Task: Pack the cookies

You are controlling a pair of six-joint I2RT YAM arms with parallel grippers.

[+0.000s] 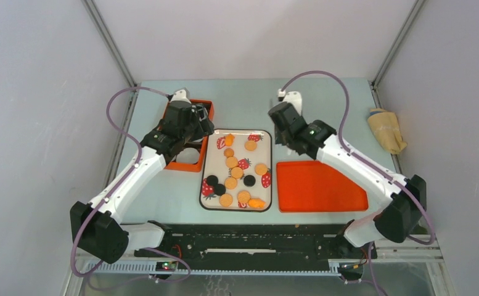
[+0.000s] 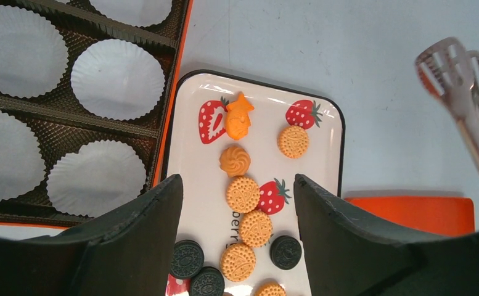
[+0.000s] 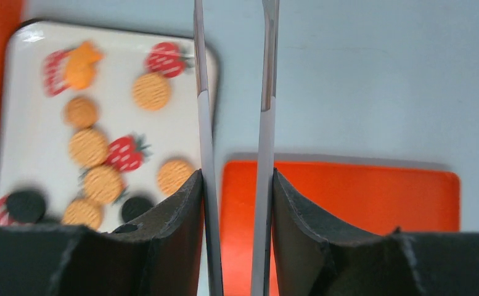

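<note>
While no cookie is yet sitting in the white paper cups [image 2: 117, 79], the packing step in hand appears to be the first pick-up. At nine o'clock of the tray [image 2: 323, 166], the orange box [image 1: 181, 165] is lying with its cups showing empty in the left wrist view. The left gripper [image 2: 237, 179] is hovering over the box's edge and the tray's ten o'clock corner, jaws standing apart with nothing between them. The cookies [image 1: 231, 162] are all lying on the tray at table centre, the orange ones running down its middle and the black ones gathering toward seven o'clock. The right gripper [image 3: 235, 176] is clamping a pair of metal tongs [image 3: 203, 123], poised off the tray's two o'clock corner. An orange lid [image 1: 320, 185] is lying at three o'clock. Judged next: the tongs are needing to come down over one cookie and carry it to a cup.
</note>
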